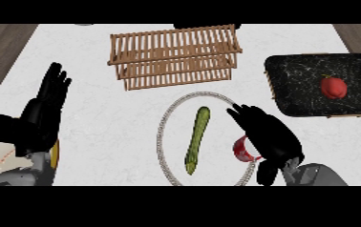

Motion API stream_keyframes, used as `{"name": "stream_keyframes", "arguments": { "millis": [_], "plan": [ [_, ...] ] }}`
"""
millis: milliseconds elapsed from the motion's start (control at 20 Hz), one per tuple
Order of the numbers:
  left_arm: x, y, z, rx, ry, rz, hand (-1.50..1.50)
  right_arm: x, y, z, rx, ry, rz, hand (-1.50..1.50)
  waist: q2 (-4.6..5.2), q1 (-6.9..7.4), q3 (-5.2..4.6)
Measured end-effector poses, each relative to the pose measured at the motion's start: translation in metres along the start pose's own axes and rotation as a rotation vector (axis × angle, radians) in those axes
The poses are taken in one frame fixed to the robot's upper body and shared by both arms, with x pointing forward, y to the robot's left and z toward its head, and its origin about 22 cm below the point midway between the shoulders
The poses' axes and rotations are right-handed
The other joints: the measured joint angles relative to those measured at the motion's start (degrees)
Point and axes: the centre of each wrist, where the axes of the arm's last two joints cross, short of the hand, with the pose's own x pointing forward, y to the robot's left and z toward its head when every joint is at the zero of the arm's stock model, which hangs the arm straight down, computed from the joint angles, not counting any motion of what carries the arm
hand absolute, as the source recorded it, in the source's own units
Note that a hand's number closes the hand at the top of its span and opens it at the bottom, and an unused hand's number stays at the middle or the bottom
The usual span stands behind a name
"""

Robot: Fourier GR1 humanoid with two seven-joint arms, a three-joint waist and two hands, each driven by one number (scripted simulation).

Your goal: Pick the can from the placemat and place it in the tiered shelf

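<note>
Head view: red can (242, 149) is partly hidden under right hand (264, 133), fingers extended, not yet clasped; tiered shelf (175, 55) lies up-left.

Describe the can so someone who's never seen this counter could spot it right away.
Find the round white placemat in front of the wooden shelf. At its right edge, mostly hidden under the right hand, is the can. It is red and white, unlike the long green vegetable beside it.
</note>
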Motion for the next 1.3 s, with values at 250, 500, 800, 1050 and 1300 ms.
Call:
{"name": "stream_keyframes", "arguments": {
  "millis": [250, 500, 800, 1050, 1300],
  "plan": [
    [-0.008, -0.002, 0.002, -0.001, 0.003, 0.001, 0.00, -0.003, 0.008, -0.014, 0.003, -0.010, 0.000, -1.50, 0.01, 0.04, 0.00],
    [-0.007, -0.008, 0.006, -0.004, -0.001, 0.000, 0.00, -0.005, 0.024, -0.022, 0.048, 0.002, 0.001, 1.50, -0.01, 0.06, -0.01],
    [-0.003, -0.007, 0.008, -0.004, -0.002, 0.003, 0.00, -0.005, 0.031, -0.023, 0.040, -0.044, 0.074, 1.50, -0.14, 0.02, -0.10],
    [-0.002, -0.007, 0.007, 0.003, -0.006, 0.001, 0.00, -0.002, 0.035, -0.027, -0.035, -0.084, 0.126, 1.50, -0.15, -0.01, -0.12],
    [-0.003, -0.005, 0.007, -0.015, -0.003, 0.004, 0.00, 0.063, 0.045, -0.036, -0.102, 0.029, 0.061, 1.50, -0.25, 0.30, -0.36]
  ]
}}
